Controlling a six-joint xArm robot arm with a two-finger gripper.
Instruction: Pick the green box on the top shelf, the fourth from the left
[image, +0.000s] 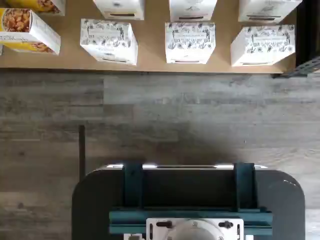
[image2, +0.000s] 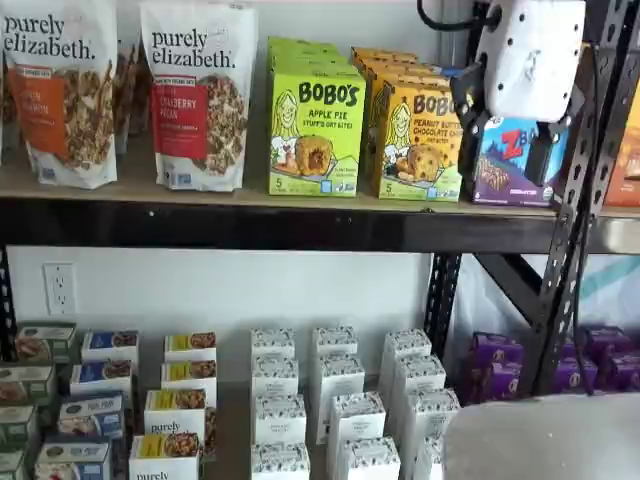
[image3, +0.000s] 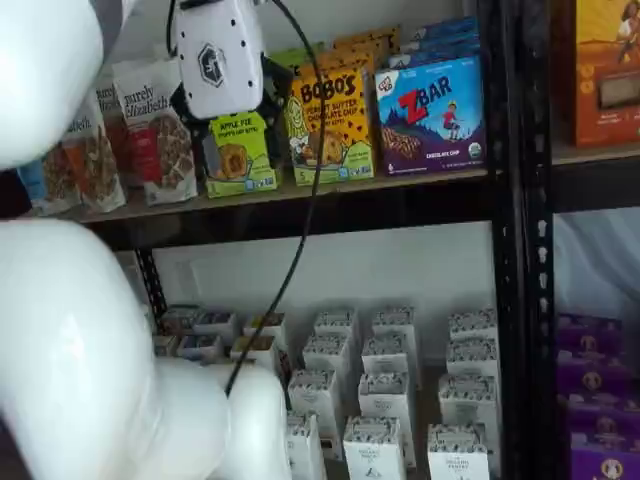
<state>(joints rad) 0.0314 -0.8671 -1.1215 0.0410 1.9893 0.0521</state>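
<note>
Nothing had been grasped: the green box (image2: 315, 125) was left untouched on the top shelf (image2: 250, 222), while the claw (image2: 510, 140), apparently spread empty, was held beside it.

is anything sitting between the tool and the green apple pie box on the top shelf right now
Nothing visible does. The green box stands at the front edge of the top shelf, its face uncovered, and the tool hangs in open air in front of the shelf.
</note>
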